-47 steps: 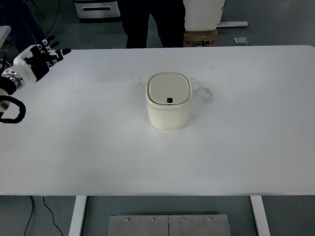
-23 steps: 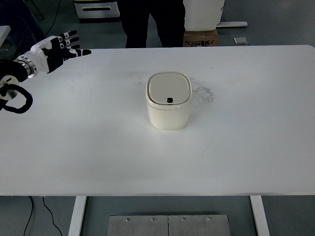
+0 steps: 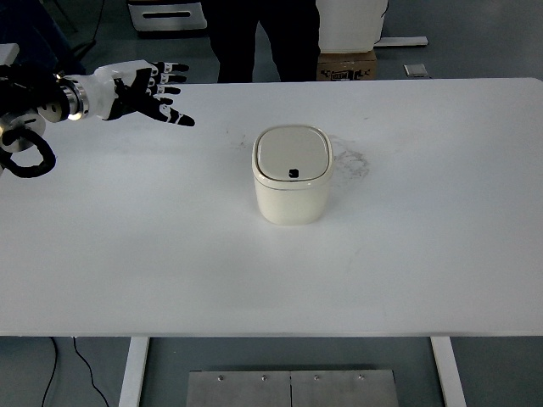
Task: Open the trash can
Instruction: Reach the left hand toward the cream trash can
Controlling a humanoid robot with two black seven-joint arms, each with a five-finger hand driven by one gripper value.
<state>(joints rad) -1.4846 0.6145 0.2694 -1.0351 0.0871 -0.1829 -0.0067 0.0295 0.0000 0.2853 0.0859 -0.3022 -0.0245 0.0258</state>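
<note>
Top view looks steeply down on a white table point(image 3: 170, 271) that fills most of the frame. Near the middle, slightly above centre, stands the can point(image 3: 291, 186), a cream, rounded-square bin. Its lid point(image 3: 292, 157) lies flat and closed, with a small dark spot near the lid's lower edge. Faint grey scuff marks point(image 3: 352, 161) show on the tabletop just right of the can.

At the upper left of the frame, the left hand point(image 3: 140, 90) reaches in from the left edge above the table. Its white and black fingers point(image 3: 172, 119) are spread apart and hold nothing, pointing toward the right. The hand is well apart from the can, with bare tabletop between them. A black cable loop point(image 3: 25, 157) hangs by the arm at the left edge.

Along the top edge, behind the table, a person's dark legs point(image 3: 263, 38) stand near the centre. A cardboard box point(image 3: 346, 64) sits on the floor to the right of them. Grey plates point(image 3: 291, 388) show below the table at the bottom edge.
</note>
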